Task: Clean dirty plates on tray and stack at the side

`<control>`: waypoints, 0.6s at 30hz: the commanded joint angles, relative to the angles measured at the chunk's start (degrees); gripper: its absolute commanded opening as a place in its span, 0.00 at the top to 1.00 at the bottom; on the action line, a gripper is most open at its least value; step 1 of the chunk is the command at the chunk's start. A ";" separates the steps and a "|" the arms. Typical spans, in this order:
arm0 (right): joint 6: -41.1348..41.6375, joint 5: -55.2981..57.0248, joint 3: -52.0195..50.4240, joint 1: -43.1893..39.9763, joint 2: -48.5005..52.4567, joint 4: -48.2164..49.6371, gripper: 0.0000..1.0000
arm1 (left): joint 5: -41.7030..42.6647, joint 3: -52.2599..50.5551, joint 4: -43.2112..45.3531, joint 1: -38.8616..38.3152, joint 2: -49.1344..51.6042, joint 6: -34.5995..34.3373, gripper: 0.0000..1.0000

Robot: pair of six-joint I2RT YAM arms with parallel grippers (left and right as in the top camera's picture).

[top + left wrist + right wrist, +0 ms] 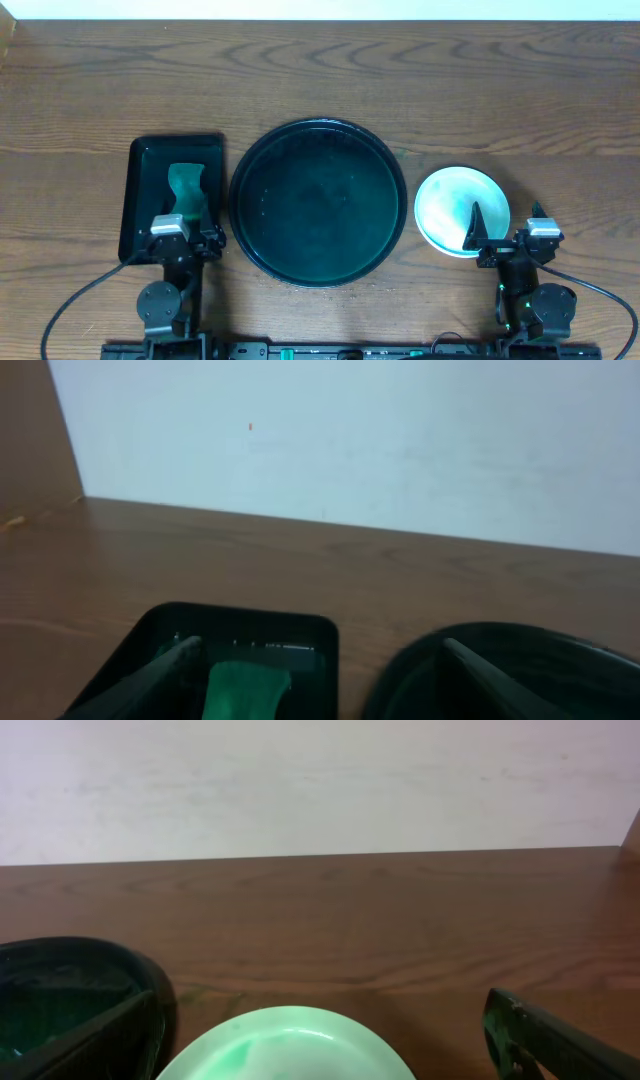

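Plates, showing as one pale turquoise-white disc, lie flat and face-up on the tabletop at 3 o'clock of the tray; being round, they have no long axis; the right end effector, fingers wide apart, sits at their 5 o'clock, one finger over the rim; the left end effector, likewise apart, sits over a rectangular tray with a green cloth at 9 o'clock.

— Where do your cameras look from?
— Your overhead looks straight down on the table; both wrist cameras sit low, facing the far wall.
— What overlaps?
— You get the tray lower right in the left wrist view, lower left in the right.
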 commanded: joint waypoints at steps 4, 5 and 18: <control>0.55 -0.26 -0.11 0.20 -0.28 -0.22 0.01 | -1.16 -0.55 -3.28 0.00 -2.36 0.61 0.27; 0.55 -0.26 -0.09 0.20 -0.28 -0.22 0.01 | -1.16 -0.55 -4.57 0.00 -2.36 0.61 0.27; 0.55 -0.26 -0.09 0.20 -0.28 -0.22 0.01 | -1.14 -0.55 -8.94 -0.02 -1.73 0.57 0.27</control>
